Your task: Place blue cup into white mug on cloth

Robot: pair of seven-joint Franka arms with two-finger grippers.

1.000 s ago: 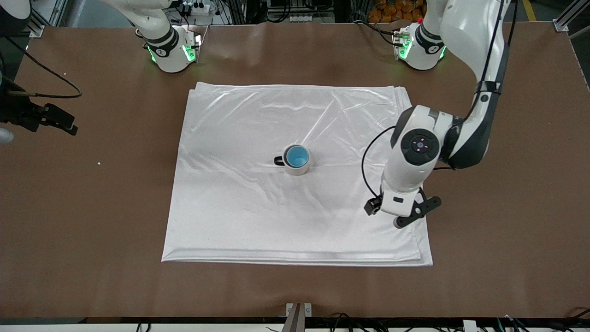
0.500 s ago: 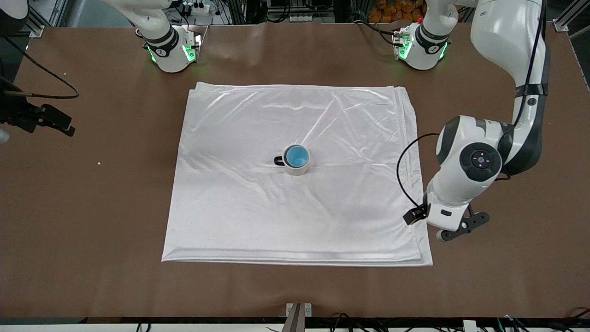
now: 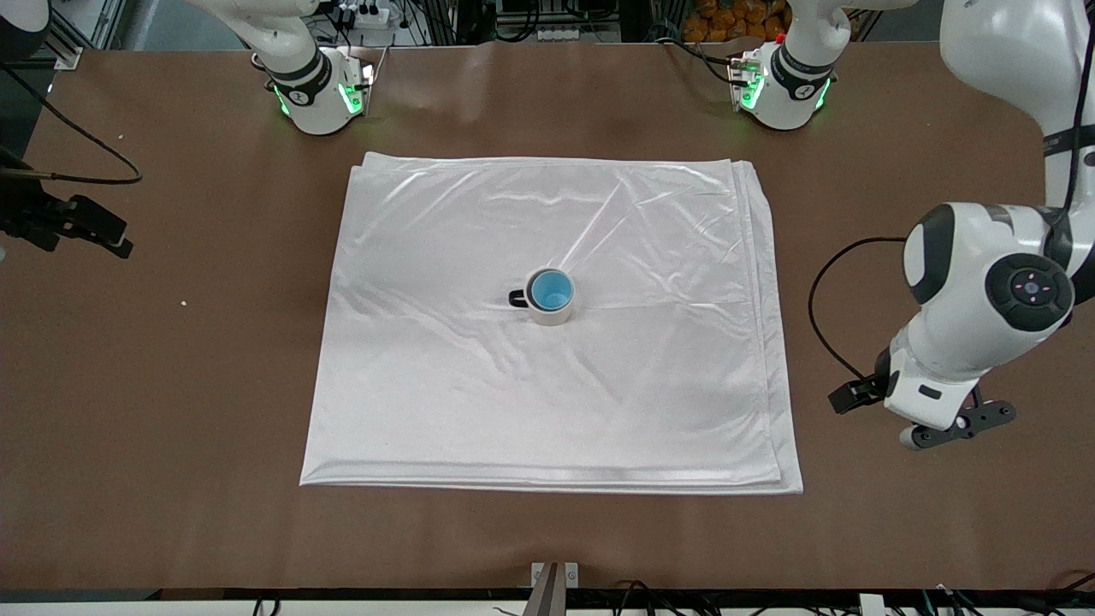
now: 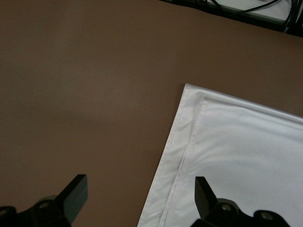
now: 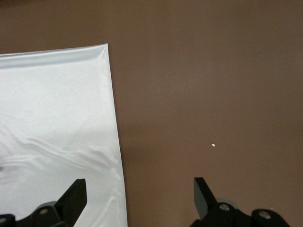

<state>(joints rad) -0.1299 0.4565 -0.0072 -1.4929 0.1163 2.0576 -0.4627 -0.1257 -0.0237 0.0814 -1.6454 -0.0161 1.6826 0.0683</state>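
The blue cup (image 3: 550,289) sits inside the white mug (image 3: 553,316), whose black handle (image 3: 517,298) points toward the right arm's end. The mug stands upright near the middle of the white cloth (image 3: 445,368). My left gripper (image 3: 945,428) hangs open and empty over bare table, just off the cloth's edge at the left arm's end. In the left wrist view, the left gripper (image 4: 139,194) frames a cloth (image 4: 236,156) corner. My right gripper (image 3: 94,229) waits open over the table at the right arm's end. In the right wrist view, the right gripper (image 5: 139,194) straddles the cloth (image 5: 57,118) edge.
The brown table (image 3: 171,402) surrounds the cloth on all sides. A small white crumb (image 3: 183,302) lies on it toward the right arm's end. A metal bracket (image 3: 553,575) sits at the table edge nearest the front camera. A black cable (image 3: 85,162) loops near the right gripper.
My left arm has swung off the cloth toward its own end of the table, open and empty. The right gripper drifted slightly outward. Cup and mug stayed put.
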